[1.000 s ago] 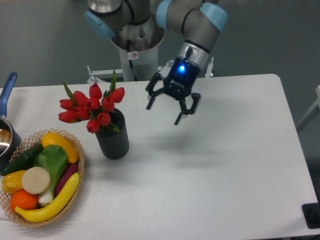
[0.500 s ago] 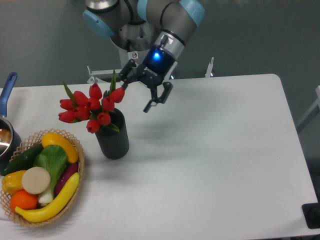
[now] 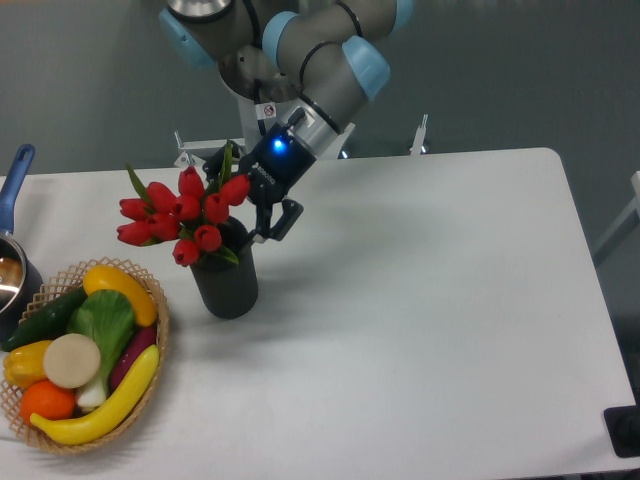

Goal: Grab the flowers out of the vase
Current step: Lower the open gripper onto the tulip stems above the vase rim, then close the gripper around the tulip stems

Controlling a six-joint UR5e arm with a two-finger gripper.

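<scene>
A wicker basket (image 3: 158, 340) of fruit beside a blue-handled pot (image 3: 14, 262).

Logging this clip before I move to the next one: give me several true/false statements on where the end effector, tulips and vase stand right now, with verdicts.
1. The red tulips stand in the dark ribbed vase. True.
2. The end effector has lifted the tulips clear of the vase. False: the stems are in the vase's mouth.
3. The end effector is at the right side of the bunch, jaws spread. True.
4. The vase lies on its side. False: it stands upright on the white table.
5. The wicker basket of fruit and vegetables sits at the table's front left, beside the vase. True.
</scene>
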